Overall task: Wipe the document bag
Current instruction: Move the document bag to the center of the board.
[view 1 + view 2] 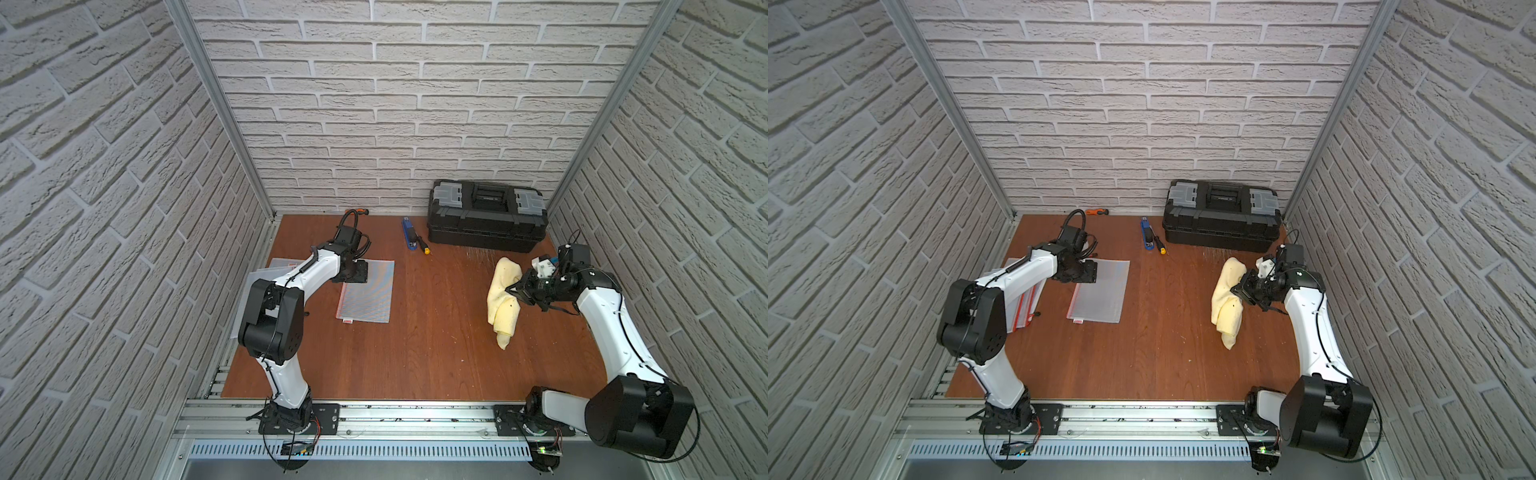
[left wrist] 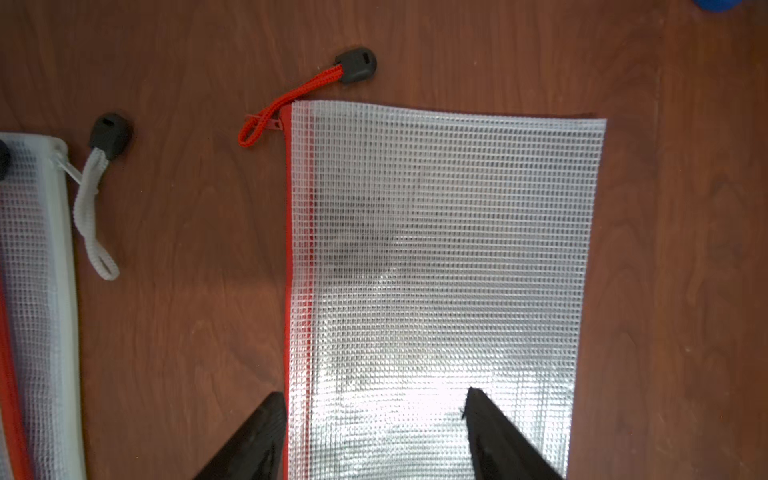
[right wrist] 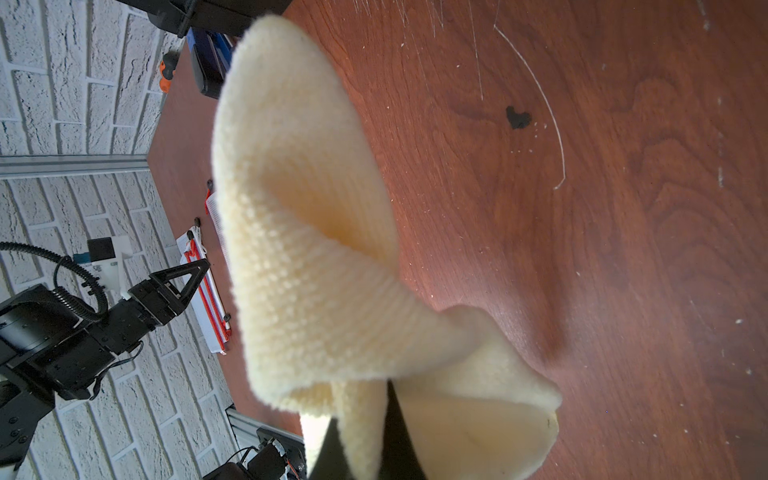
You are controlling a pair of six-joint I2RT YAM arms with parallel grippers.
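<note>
Brick-pattern panels enclose a brown wood-grain table [image 1: 415,357] on three sides. Document bag [image 1: 368,297], clear mesh with a red zipper edge, lies flat on the table in the left half, apart from the other items. Left gripper [image 1: 355,272] is positioned over the bag's far end; the left wrist view shows its jaws apart, one fingertip at the zipper edge and one over the mesh, with nothing between them. The tips do not press on the bag. A dark, smudge-like patch [image 2: 361,232] is noted on the mesh near the zipper side, and the red zipper cord [image 2: 286,104] trails off the bag's corner onto the wood. A stack of further mesh bags [image 1: 1027,301] lies beside it, partly under the left arm. Right gripper [image 1: 509,289] is in the right half of the table, well apart from the document bag, jaws clamped on a yellow cloth [image 1: 505,309] that hangs from the grip above the wood. At the back wall stand a black toolbox [image 1: 486,216], a blue tool [image 1: 409,233] touching a yellow-tipped screwdriver [image 1: 423,245], and an orange-handled tool [image 1: 1096,212].
</note>
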